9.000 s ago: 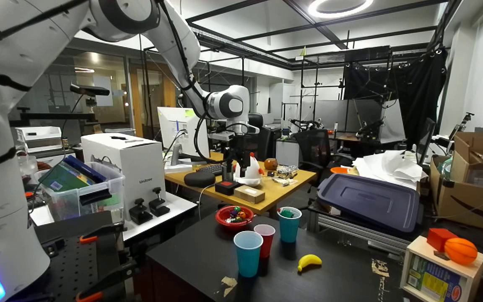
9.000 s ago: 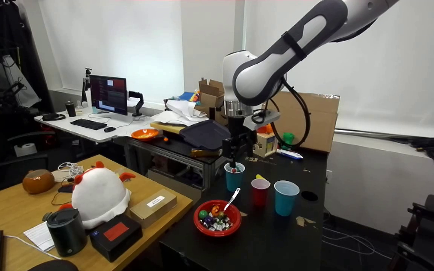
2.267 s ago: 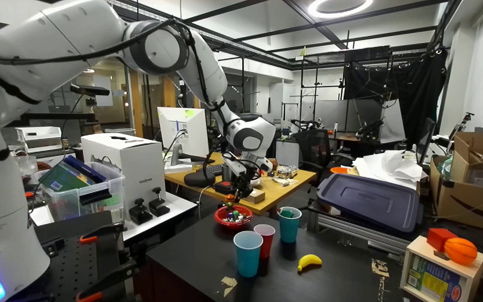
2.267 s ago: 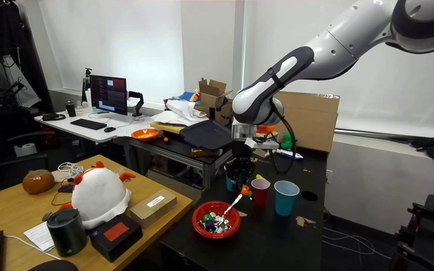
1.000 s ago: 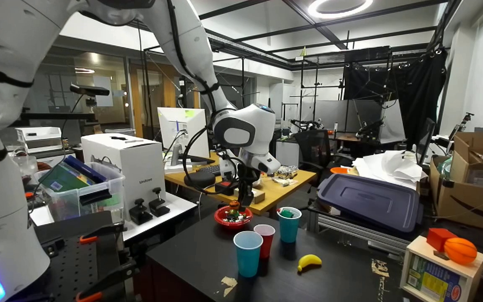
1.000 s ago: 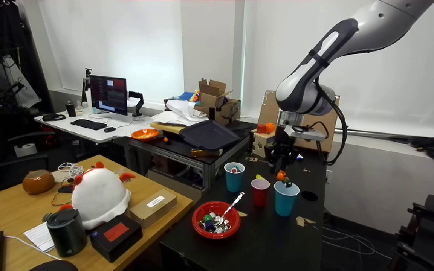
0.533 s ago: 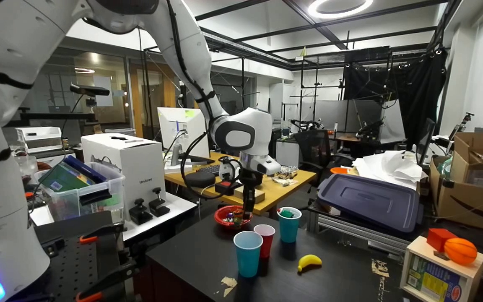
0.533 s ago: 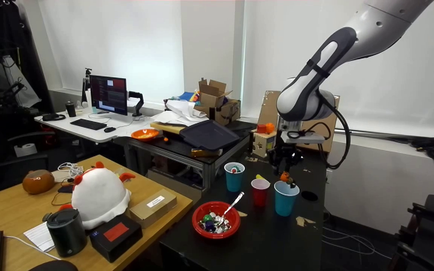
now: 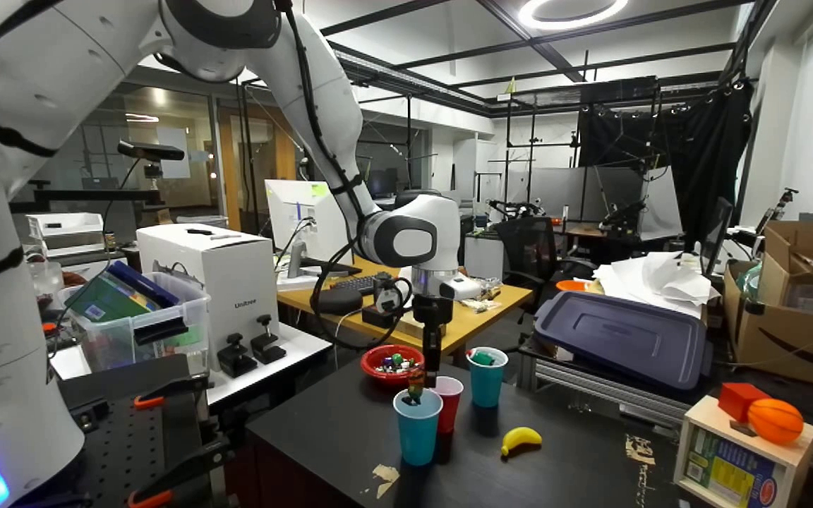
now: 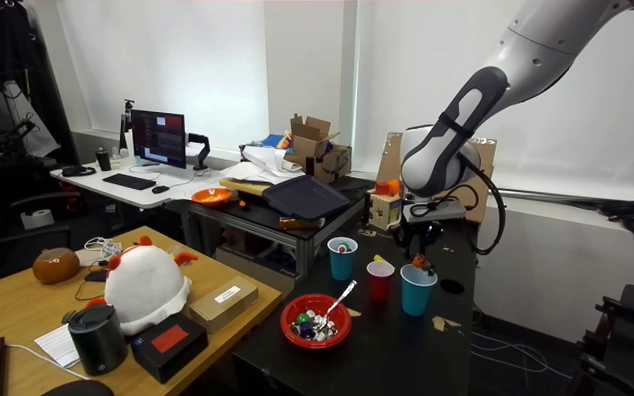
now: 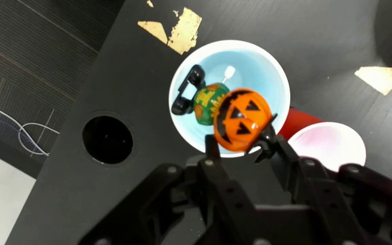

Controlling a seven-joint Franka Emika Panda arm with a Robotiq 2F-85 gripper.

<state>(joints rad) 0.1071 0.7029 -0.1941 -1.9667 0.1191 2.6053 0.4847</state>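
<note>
My gripper (image 11: pixel 247 144) is shut on a toy figure (image 11: pixel 242 119) with an orange pumpkin head, a green patterned body and black feet. In the wrist view the head sits between the fingertips, with a black part against the right one. Below it is a blue cup (image 11: pixel 279 73). Both exterior views show the figure (image 9: pixel 415 388) right at the mouth of that cup (image 9: pixel 418 434), its lower end at rim height; whether it touches the rim I cannot tell. Close beside stands a red cup (image 9: pixel 452 413), upright.
Another blue cup (image 10: pixel 342 264) has small things in it. A red bowl (image 10: pixel 317 344) holds shiny wrapped pieces, coloured balls and a spoon (image 10: pixel 344 294). A yellow banana (image 9: pixel 521 439) lies on the black table, and a wooden box (image 9: pixel 745 458) stands farther along. The table has a round hole (image 11: pixel 107 139).
Earlier the gripper was high above the table and the pumpkin figure in the red bowl. Since then the figure was lifted, carried over the nearer blue cup, and lowered over the last second.
</note>
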